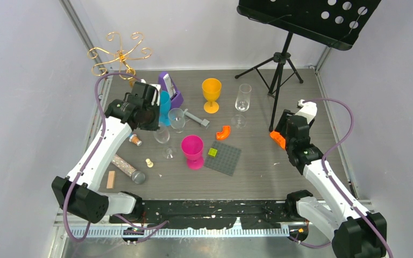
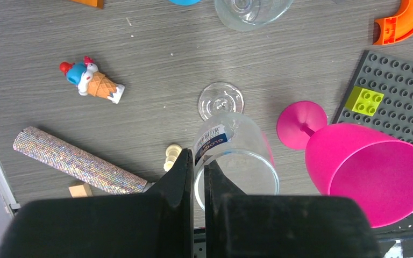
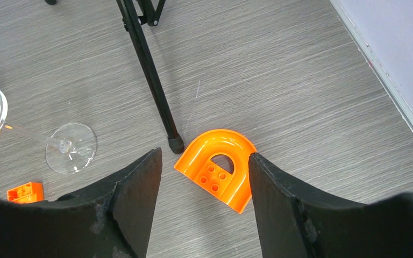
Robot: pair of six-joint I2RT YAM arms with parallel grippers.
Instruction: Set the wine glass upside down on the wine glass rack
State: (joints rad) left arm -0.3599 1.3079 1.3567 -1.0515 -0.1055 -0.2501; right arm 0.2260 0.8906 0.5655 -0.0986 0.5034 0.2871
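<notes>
A clear wine glass (image 2: 235,156) with a blue-and-white label stands upright, foot (image 2: 221,100) down, left of a pink goblet (image 2: 368,172). My left gripper (image 2: 198,161) is shut on its rim, one finger inside the bowl and one outside. In the top view the glass (image 1: 162,135) hangs just below my left gripper (image 1: 153,122); I cannot tell whether its foot touches the table. The gold wire rack (image 1: 119,55) stands at the far left corner, behind the left arm. My right gripper (image 3: 204,177) is open and empty above an orange arch piece (image 3: 218,171).
Another clear glass (image 1: 177,119), a flute (image 1: 242,99), an orange goblet (image 1: 211,94), a blue cup (image 1: 164,107) and a purple holder (image 1: 171,88) crowd the middle. A grey studded plate (image 1: 223,157), a glitter tube (image 2: 75,161) and an ice-cream toy (image 2: 92,80) lie nearby. The music stand's legs (image 1: 277,75) are at the right.
</notes>
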